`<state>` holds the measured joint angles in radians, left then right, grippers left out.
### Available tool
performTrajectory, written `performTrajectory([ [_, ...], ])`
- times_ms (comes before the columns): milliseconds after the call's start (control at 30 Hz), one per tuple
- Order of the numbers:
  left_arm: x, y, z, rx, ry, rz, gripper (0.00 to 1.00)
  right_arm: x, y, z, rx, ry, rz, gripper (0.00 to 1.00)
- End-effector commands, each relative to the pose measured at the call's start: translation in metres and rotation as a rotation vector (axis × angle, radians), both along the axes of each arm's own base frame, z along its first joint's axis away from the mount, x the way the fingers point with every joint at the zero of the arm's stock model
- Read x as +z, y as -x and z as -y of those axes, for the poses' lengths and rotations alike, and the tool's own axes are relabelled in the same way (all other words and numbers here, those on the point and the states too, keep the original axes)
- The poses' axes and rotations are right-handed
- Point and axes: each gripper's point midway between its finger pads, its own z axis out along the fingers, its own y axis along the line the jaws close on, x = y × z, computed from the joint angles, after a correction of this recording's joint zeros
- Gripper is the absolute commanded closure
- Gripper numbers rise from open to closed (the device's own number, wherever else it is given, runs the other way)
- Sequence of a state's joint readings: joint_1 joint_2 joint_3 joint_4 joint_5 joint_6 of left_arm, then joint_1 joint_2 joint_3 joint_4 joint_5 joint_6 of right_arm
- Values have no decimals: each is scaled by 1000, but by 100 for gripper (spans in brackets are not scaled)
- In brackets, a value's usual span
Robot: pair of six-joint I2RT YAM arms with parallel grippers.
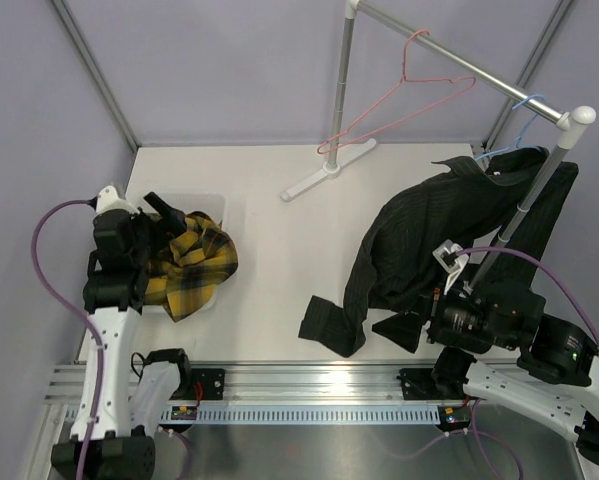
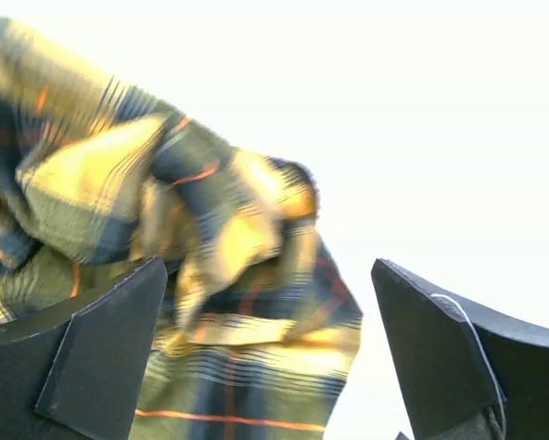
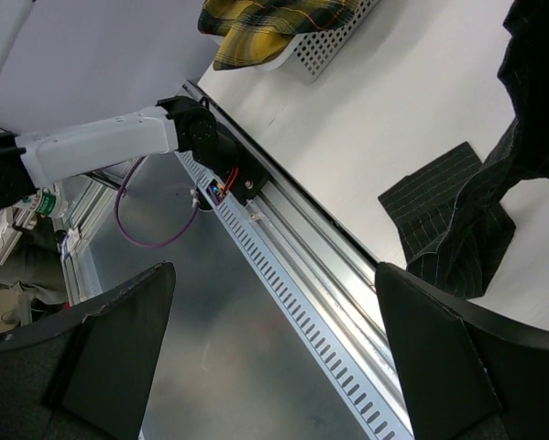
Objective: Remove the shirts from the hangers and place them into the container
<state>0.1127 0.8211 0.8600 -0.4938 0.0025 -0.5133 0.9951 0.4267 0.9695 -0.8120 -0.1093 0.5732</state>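
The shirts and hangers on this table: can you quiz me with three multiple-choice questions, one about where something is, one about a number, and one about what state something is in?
1. Where is the plaid shirt?
A. Spread flat mid-table.
B. On the floor.
C. Bunched in the container, spilling over its edge.

2. How many hangers are on the rail?
A. One.
B. Two.
C. Four.

3. How do the left gripper's jaws stand?
A. Wide open.
B. Clamped on cloth.
C. Out of view.

Answers:
1 C, the top view shows it heaped in the container at the left.
2 B, a pink hanger, bare, and a blue hanger carrying the black shirt.
3 A, the left wrist view shows both fingers far apart above the plaid.
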Motion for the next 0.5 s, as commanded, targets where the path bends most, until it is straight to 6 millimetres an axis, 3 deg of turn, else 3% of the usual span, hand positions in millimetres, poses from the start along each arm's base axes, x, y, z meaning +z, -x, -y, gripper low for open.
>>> performTrajectory([
  [0,66,0,21,-114,-49,218,1,7,-5,-3,-11,-5,17,1],
  [33,77,-1,35,-184,-42,257,1,5,-7,-5,-13,2,10,1],
  [67,95,1,63,-318,-20,322,3,2,-7,-6,-16,7,4,0],
  [133,108,0,95,-453,-9,354,6,-6,-11,-9,-34,17,-24,1],
  [167,114,6,127,-564,-21,367,7,-11,-11,-11,-31,21,-36,1],
  [233,131,-1,163,-659,-57,370,8,-30,-12,-17,-35,35,-88,1],
  [267,135,6,194,-730,-104,375,7,-38,-12,-20,-33,43,-111,3],
  [300,147,-1,216,-773,-118,389,7,-53,-12,-25,-33,49,-149,6],
  [333,153,8,244,-848,-115,410,8,-59,-9,-27,-23,45,-172,13],
  [400,164,2,270,-884,-125,434,8,-82,-7,-32,-26,49,-236,27],
  [433,172,1,300,-947,-123,443,8,-84,-4,-32,-16,34,-249,34],
  [467,175,-3,310,-946,-161,451,8,-90,-3,-32,-18,31,-265,54],
])
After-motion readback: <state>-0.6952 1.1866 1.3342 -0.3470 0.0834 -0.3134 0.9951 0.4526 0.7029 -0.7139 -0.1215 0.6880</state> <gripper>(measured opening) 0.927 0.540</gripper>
